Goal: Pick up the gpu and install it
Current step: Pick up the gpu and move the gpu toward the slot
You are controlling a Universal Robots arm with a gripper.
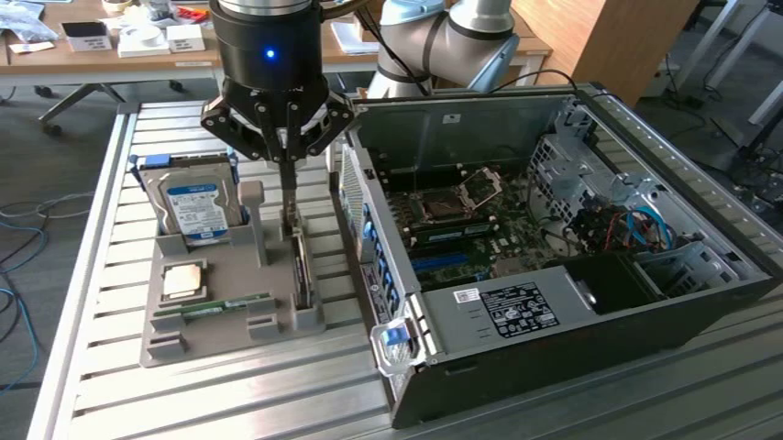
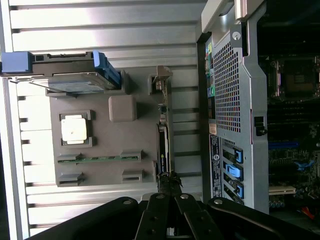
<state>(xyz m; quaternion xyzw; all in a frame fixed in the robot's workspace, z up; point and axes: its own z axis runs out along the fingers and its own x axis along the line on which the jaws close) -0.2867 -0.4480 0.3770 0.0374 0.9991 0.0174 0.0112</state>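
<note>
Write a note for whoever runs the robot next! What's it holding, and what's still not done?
End effector: shut, and it looks pinched on the top edge of the gpu.
Gpu: standing on edge in its slot in the grey tray, beside the open computer case.
Done: the grasp seems made.
Left: the gpu is not yet lifted out of the tray, and not yet installed in the case.

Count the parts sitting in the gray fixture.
4. Hard drive upright at the fixture's back; CPU flat in front of it; memory stick in a slot in front of the CPU; gpu on edge along the side nearest the computer case. None looks hidden.
</note>
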